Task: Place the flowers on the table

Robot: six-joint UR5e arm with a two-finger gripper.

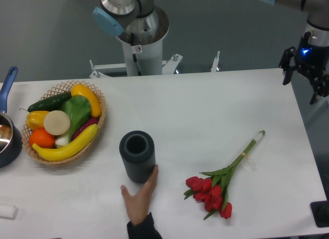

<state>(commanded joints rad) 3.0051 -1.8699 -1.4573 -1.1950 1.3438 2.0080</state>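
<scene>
- Nearest the camera, a person's hand (139, 198) reaches in from the bottom edge, fingertips touching the base of the dark grey ribbed vase (137, 157).
- Just right of the vase, the flowers (218, 185) lie flat on the table (205, 105), red heads toward the near edge and the tied stems running up and right toward the far right side.
- At mid-depth on the left sits a wicker basket (64, 123) of fruit and vegetables, with a dark pan (7, 131) at the left edge beside it.
- Farthest back, at the far right corner, the gripper (304, 69) hangs in the air with its 2 fingers spread and nothing between them, well apart from the stems.
- Judging by this, the placing looks done: the bunch rests on the tabletop, released. The next move calls only for the arm to stay clear of the hand and vase.
</scene>
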